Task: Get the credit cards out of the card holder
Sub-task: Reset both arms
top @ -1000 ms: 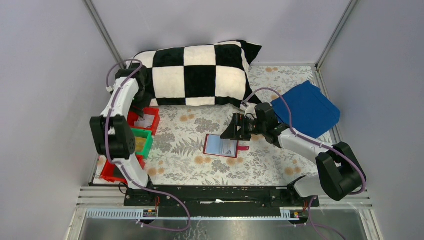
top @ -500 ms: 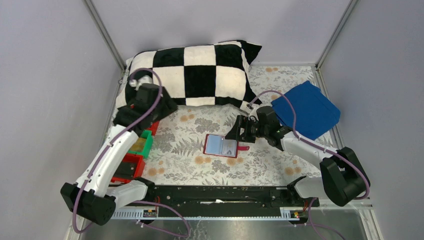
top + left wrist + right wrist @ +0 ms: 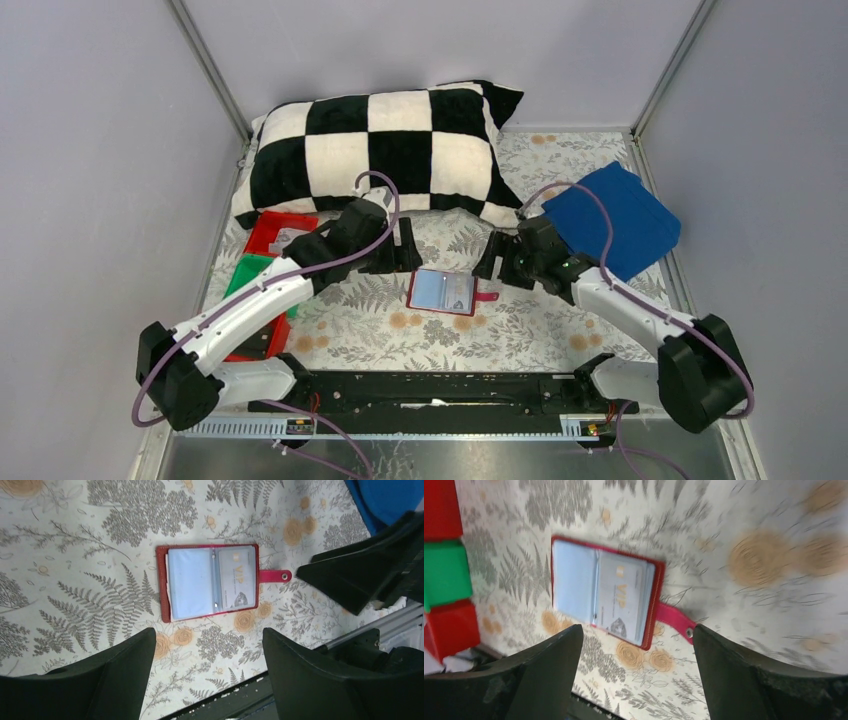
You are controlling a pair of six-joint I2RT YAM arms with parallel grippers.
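Observation:
The red card holder (image 3: 420, 291) lies open and flat on the floral cloth, its strap tab (image 3: 487, 296) pointing right. A pale grey credit card (image 3: 237, 580) printed "VIP" sits in its right sleeve; the left sleeve (image 3: 191, 582) looks plain blue-grey. My left gripper (image 3: 405, 250) hovers just left of the holder, open and empty, and in its own view the holder (image 3: 161, 582) lies beyond its fingertips (image 3: 145, 637). My right gripper (image 3: 490, 262) hovers just right of the holder, open and empty, with the tab (image 3: 676, 620) and the card (image 3: 624, 600) beyond its fingertips.
A black-and-white checkered pillow (image 3: 385, 150) lies along the back. A blue folded cloth (image 3: 610, 220) sits at the right, behind the right arm. Red (image 3: 280, 232) and green (image 3: 245, 275) trays stand in a row at the left edge.
My left arm has swung from the trays at the left to the middle, beside the card holder, its jaws opening wider. The right gripper has drawn back a little to the right.

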